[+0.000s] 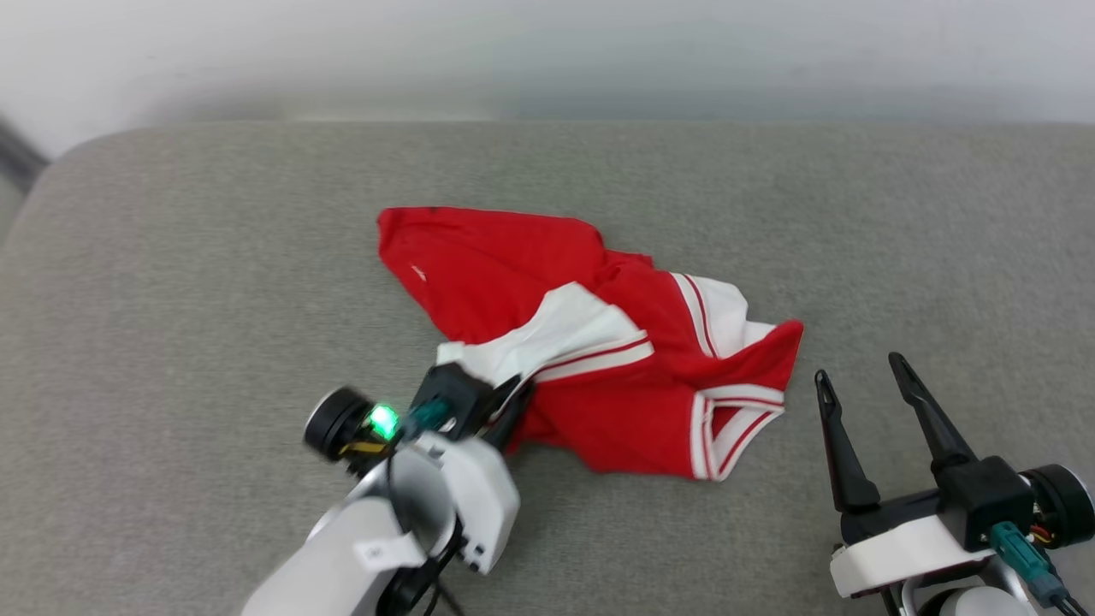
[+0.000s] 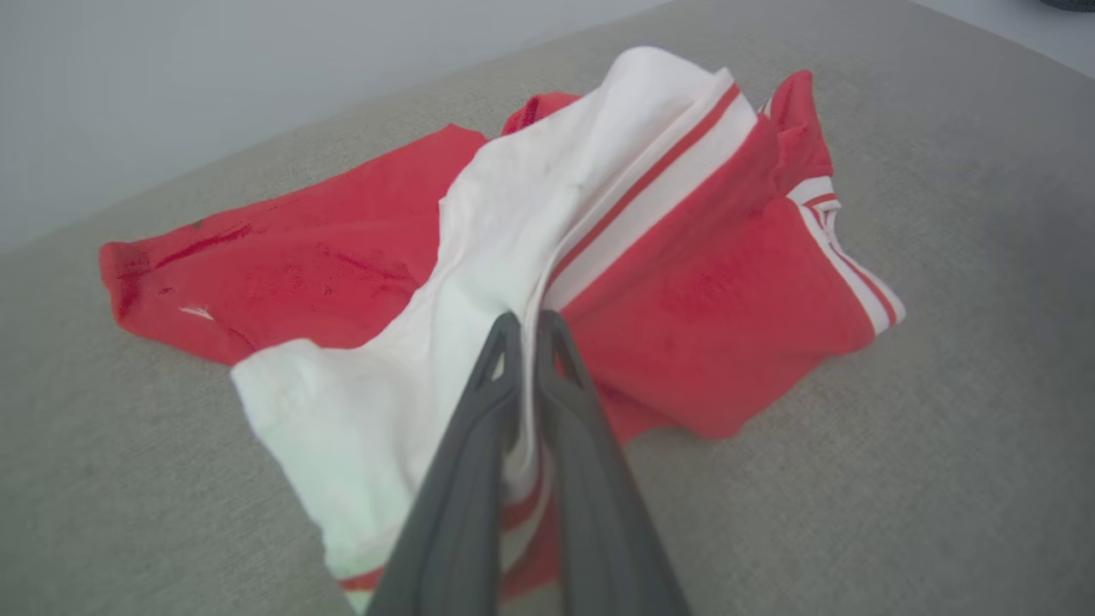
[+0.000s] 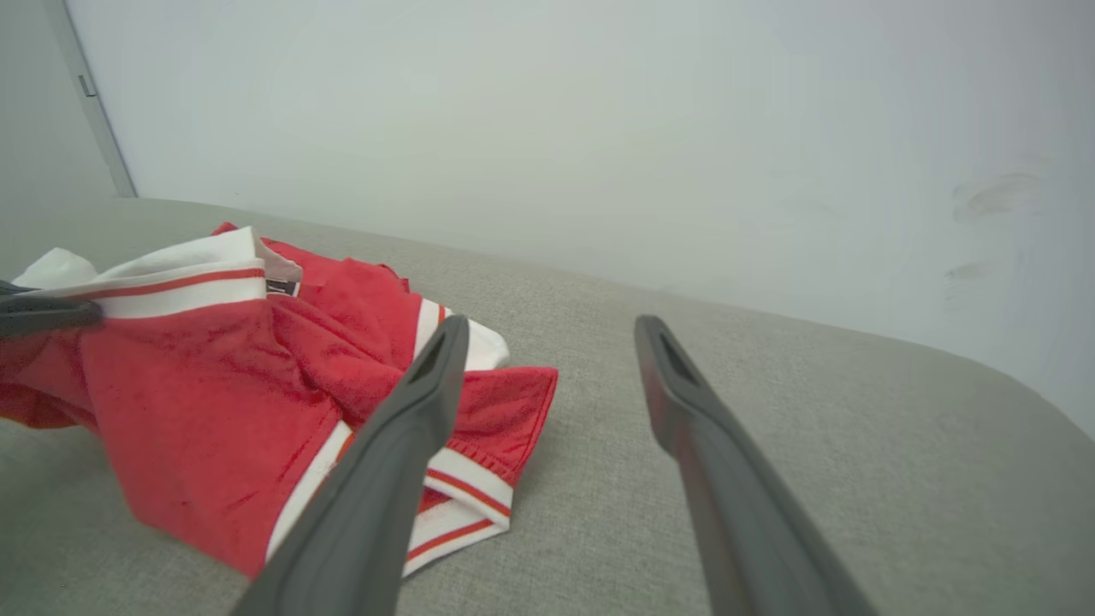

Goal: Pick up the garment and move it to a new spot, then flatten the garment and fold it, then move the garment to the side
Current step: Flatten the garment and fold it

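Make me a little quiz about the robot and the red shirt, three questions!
1. True or false: the left gripper is shut on the garment.
2. What colour is the cloth at its fingertips? A white, B blue, C green.
3. Fill in: the right gripper is ____ (open or shut).
Key: 1 true; 2 A; 3 open.

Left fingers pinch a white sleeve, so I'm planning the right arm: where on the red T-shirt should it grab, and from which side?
Probably the striped-trim edge nearest the right gripper, approached from the robot's right: it sticks out at the border of the garment, well clear of the left gripper.
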